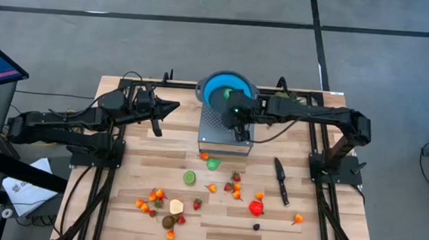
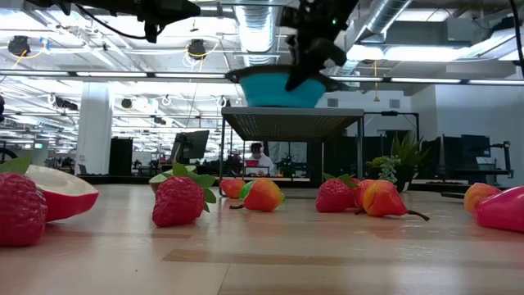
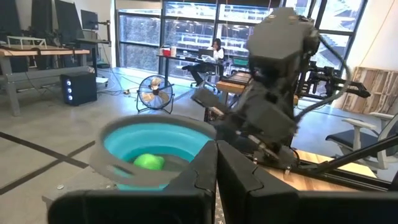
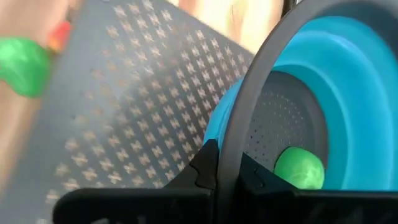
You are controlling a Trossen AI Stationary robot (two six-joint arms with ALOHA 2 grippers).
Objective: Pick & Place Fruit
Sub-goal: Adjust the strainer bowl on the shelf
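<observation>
The blue bowl (image 1: 224, 89) with a grey rim sits up on a grey perforated stand (image 1: 226, 132) at the table's far middle. One green fruit (image 4: 300, 167) lies inside it. My right gripper (image 4: 227, 163) is shut on the bowl's rim. My left gripper (image 3: 216, 177) is shut and empty. It hovers left of the bowl (image 3: 155, 146), pointing at it. Many small fruits lie on the near half of the table: green ones (image 1: 213, 164), red ones (image 1: 256, 208) and an orange cluster (image 1: 148, 203). My right gripper pinches the bowl's grey rim (image 4: 239, 127) on the side nearest the table's near edge, one finger inside the bowl and one outside. The fingers come from above, slanting down (image 2: 311, 61). The bowl stays roughly upright over the stand; whether its base rests there, I cannot tell.
A black knife (image 1: 281, 180) lies on the table right of the fruits. More fruit shows close up in the low view, a strawberry (image 2: 178, 201) among them. A pale yellow piece (image 1: 176, 206) and a brown one (image 1: 169, 222) lie near the front edge.
</observation>
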